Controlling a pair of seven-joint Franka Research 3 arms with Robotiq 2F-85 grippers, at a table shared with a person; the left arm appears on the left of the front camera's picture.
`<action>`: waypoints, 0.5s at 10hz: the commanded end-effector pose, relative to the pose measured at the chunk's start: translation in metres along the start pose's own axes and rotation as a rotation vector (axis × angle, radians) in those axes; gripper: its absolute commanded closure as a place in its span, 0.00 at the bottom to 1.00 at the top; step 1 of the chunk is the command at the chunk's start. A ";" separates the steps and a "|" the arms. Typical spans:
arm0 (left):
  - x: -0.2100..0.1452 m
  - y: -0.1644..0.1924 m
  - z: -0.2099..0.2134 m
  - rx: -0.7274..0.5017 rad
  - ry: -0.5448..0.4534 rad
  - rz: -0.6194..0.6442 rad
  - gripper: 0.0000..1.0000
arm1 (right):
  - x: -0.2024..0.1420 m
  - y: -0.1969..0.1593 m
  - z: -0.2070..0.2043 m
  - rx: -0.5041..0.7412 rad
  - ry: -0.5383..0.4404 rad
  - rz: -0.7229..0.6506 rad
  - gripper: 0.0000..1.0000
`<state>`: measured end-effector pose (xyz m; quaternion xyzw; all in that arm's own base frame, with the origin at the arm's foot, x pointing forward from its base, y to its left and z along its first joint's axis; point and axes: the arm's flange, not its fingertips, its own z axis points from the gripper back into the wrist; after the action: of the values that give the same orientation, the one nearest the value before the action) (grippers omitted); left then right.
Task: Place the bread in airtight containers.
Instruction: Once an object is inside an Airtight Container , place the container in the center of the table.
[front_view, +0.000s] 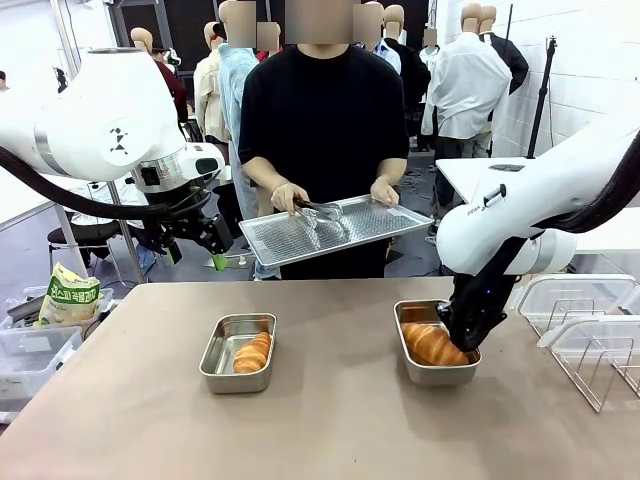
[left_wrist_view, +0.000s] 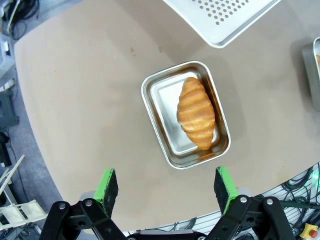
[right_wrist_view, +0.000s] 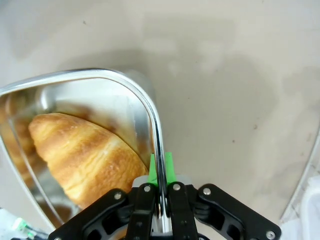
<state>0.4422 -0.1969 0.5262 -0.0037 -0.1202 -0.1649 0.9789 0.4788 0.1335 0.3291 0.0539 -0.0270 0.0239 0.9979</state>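
We note right gripper (right_wrist_view: 160, 169) pinching the rim of right tin (right_wrist_view: 90, 76), roll (right_wrist_view: 85, 150) inside. Left gripper (left_wrist_view: 165, 180) hangs wide above left tin (left_wrist_view: 155, 115).

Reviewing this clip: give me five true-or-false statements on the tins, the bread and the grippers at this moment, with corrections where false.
1. The left croissant lies in the left tin, the right croissant in the right tin. True.
2. The right gripper hangs open above the right tin. False: it is shut on that tin's rim.
3. The left gripper is open and holds nothing. True.
4. Both tins have lids on. False: both are uncovered.
5. The person holds a perforated tray. True.
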 end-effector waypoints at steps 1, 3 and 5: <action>0.001 0.000 0.001 0.024 0.003 0.016 0.00 | 0.008 0.001 -0.005 0.027 0.000 0.011 1.00; 0.001 0.000 0.001 0.024 0.003 0.016 0.00 | 0.008 0.004 -0.015 0.019 -0.001 0.000 1.00; 0.001 0.000 0.001 0.024 0.003 0.016 0.00 | 0.007 0.005 -0.017 0.005 -0.022 -0.027 1.00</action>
<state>0.4422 -0.1969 0.5261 -0.0037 -0.1201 -0.1649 0.9790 0.4833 0.1360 0.3120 0.0547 -0.0206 0.0246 0.9980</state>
